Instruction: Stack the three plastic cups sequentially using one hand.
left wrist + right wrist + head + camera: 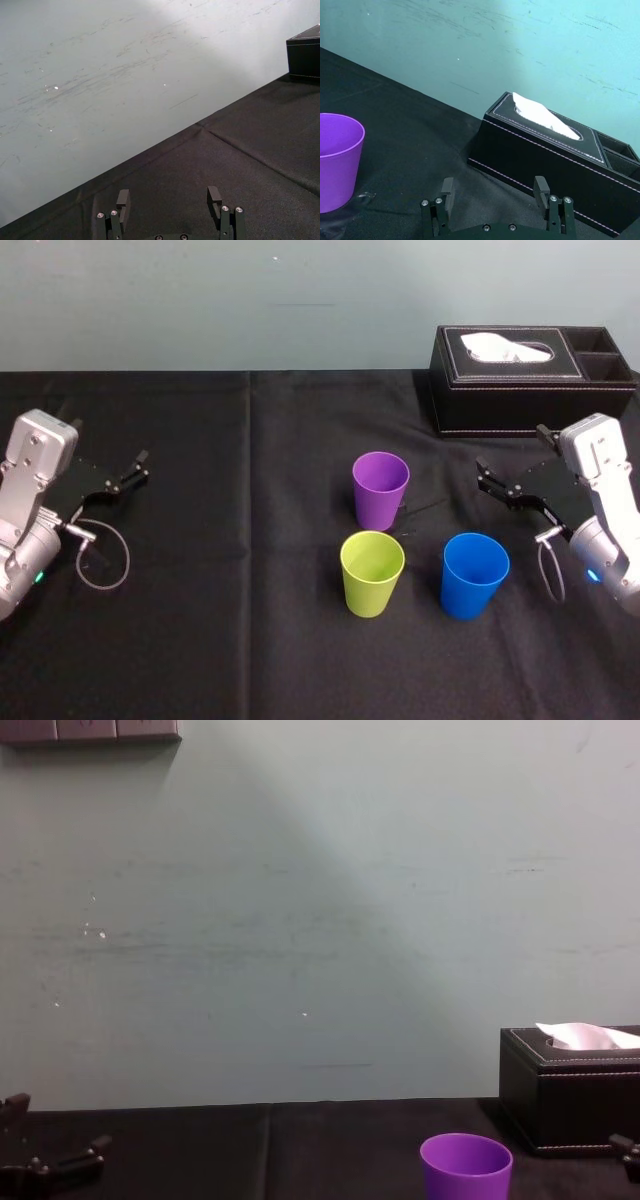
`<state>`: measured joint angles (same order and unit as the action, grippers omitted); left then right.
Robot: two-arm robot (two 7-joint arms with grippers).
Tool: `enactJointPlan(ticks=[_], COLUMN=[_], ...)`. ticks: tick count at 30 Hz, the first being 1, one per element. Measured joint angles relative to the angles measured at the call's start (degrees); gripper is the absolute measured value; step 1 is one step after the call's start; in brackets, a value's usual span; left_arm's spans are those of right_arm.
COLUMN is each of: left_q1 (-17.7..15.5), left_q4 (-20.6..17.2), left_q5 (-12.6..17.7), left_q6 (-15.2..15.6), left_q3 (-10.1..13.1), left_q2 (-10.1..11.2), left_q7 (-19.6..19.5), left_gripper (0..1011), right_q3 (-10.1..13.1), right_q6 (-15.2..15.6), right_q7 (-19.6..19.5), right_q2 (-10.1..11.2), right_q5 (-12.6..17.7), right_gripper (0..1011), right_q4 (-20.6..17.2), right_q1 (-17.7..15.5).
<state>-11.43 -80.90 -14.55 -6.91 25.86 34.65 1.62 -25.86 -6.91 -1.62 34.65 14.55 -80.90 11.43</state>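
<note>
the purple cup (380, 488) stands upright, mouth up, near the middle of the table (250, 570), which we see covered in black cloth. just beside it, on the side nearer the robot, is the yellow-green cup (372, 573), also upright and open at the top. the blue cup (474, 575) stands upright to the right of the yellow-green cup, with a clear gap between them. we see all three cups on the table on their own bases, none set inside another. to the right of the cups, the right end effector (488, 480) hangs near the blue cup and the purple cup, touching neither. in the right wrist view its fingers (447, 186) are spread wide and released, with nothing between them, and the purple cup shows off to one side beyond them. behind the right end effector, at the far right of the table, sits a black tissue box (530, 375) with a white tissue (508, 347) sticking out of its top; in the chest view the box rises behind and to the right of the purple cup. the left end effector (138, 467) is parked well apart from the cups on the left side of the table. in the left wrist view its fingers (123, 197) are likewise released, over bare black cloth. a pale wall (200, 300) runs behind the far edge of the table.
</note>
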Motion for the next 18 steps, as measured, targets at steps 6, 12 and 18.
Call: enactJointPlan(ticks=[6, 12, 18], left_q1=[0.0, 0.0, 0.0], left_q4=[0.0, 0.0, 0.0], left_q5=[0.0, 0.0, 0.0], left_q6=[0.0, 0.0, 0.0], left_q3=[0.0, 0.0, 0.0], left_q2=[0.0, 0.0, 0.0], left_q7=[0.0, 0.0, 0.0], left_gripper=[1011, 1011, 1011], right_q3=[0.0, 0.0, 0.0], right_q6=[0.0, 0.0, 0.0], right_q7=[0.0, 0.0, 0.0], right_q2=[0.0, 0.0, 0.0], right_q5=[0.0, 0.0, 0.0], right_gripper=[1002, 1002, 1002], right_q4=[0.0, 0.0, 0.0], right_q1=[0.0, 0.0, 0.0])
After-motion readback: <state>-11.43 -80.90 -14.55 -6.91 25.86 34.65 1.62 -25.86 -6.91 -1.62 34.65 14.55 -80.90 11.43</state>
